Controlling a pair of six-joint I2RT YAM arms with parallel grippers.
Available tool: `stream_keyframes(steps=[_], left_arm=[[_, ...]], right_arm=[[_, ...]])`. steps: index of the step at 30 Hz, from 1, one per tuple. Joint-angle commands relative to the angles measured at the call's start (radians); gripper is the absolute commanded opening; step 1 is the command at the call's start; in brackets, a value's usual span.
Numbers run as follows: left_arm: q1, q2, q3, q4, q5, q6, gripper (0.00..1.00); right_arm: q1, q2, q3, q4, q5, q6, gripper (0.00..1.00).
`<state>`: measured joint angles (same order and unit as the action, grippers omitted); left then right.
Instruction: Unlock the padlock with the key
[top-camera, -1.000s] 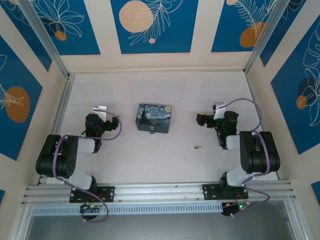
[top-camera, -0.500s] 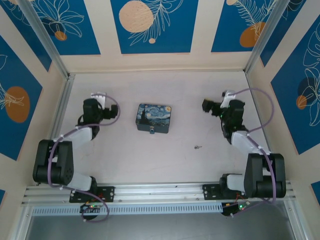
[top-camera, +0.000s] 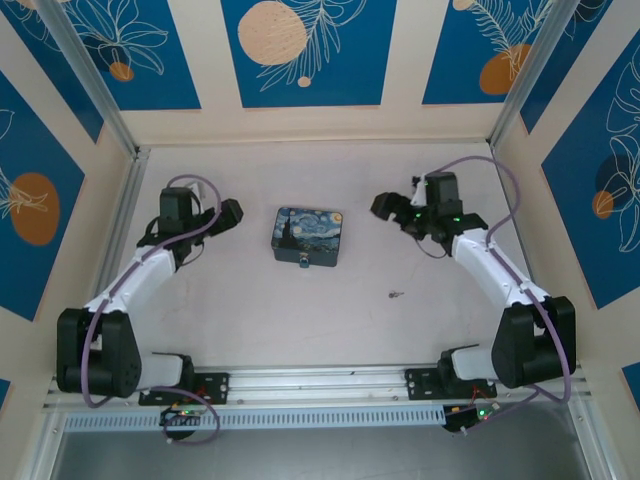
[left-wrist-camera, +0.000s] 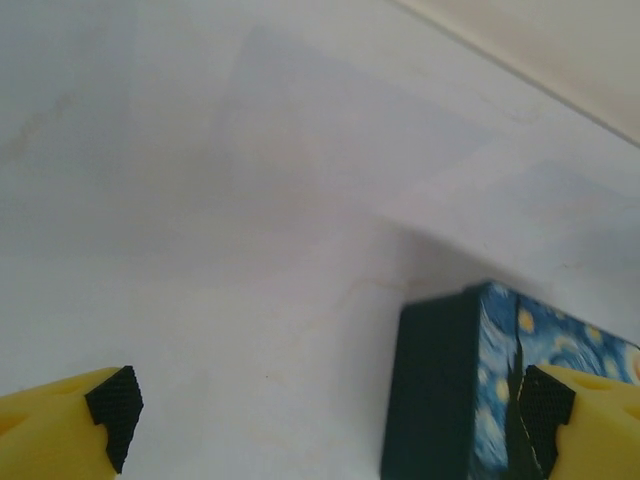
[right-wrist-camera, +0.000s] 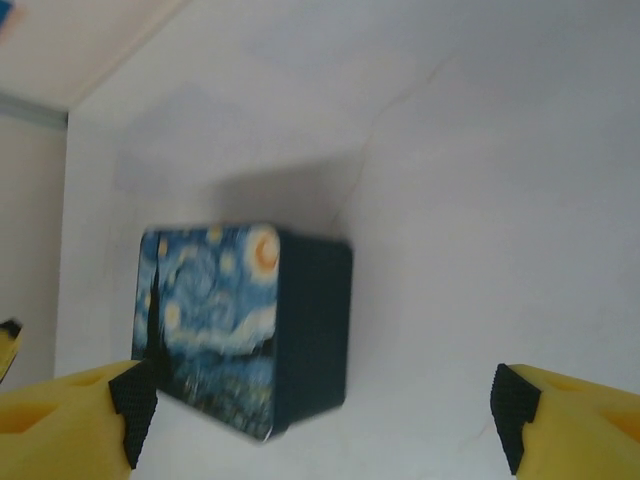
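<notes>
Both arms now stretched toward box (top-camera: 307, 237), pale surface (top-camera: 250, 320), blue-patterned walls (top-camera: 305, 50), left fingers (left-wrist-camera: 60, 430) wide, empty, right fingers (right-wrist-camera: 60, 415) wide, empty, padlock (top-camera: 304, 264) at box's near edge, key (top-camera: 396, 294) apart on surface

There is one painted box (top-camera: 307, 236), one tiny blue padlock (top-camera: 304, 263), one little grey key (top-camera: 397, 294) and two robot arms (top-camera: 140, 280) (top-camera: 495, 270) on one pale table (top-camera: 250, 310).
</notes>
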<state>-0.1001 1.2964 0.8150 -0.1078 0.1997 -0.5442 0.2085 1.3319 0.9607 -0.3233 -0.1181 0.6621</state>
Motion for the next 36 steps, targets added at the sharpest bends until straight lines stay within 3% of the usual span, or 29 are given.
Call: stream_keyframes(steps=[1, 5, 11, 18, 26, 33, 36], left_arm=[[-0.032, -0.063, -0.035, -0.024, 0.094, -0.107, 0.99], [-0.074, -0.05, -0.038, -0.012, 0.116, -0.107, 1.0], [-0.138, 0.031, -0.034, 0.063, 0.129, -0.134, 1.0], [-0.212, 0.085, -0.043, 0.127, 0.083, -0.162, 1.0], [-0.246, 0.115, -0.05, 0.173, 0.064, -0.183, 1.0], [-0.269, 0.136, -0.056, 0.189, 0.042, -0.19, 1.0], [-0.273, 0.136, -0.059, 0.185, 0.028, -0.201, 1.0]], right_arm=[[0.097, -0.012, -0.037, -0.063, -0.03, 0.095, 0.89], [0.203, 0.039, -0.044, -0.017, 0.03, 0.158, 0.9], [0.269, 0.203, 0.072, -0.002, 0.059, 0.173, 0.9], [0.263, 0.358, 0.223, -0.01, 0.053, 0.179, 0.9], [0.25, 0.52, 0.403, -0.02, -0.038, 0.188, 0.9], [0.224, 0.585, 0.483, -0.013, -0.08, 0.21, 0.89], [0.208, 0.547, 0.447, -0.013, -0.06, 0.223, 0.87]])
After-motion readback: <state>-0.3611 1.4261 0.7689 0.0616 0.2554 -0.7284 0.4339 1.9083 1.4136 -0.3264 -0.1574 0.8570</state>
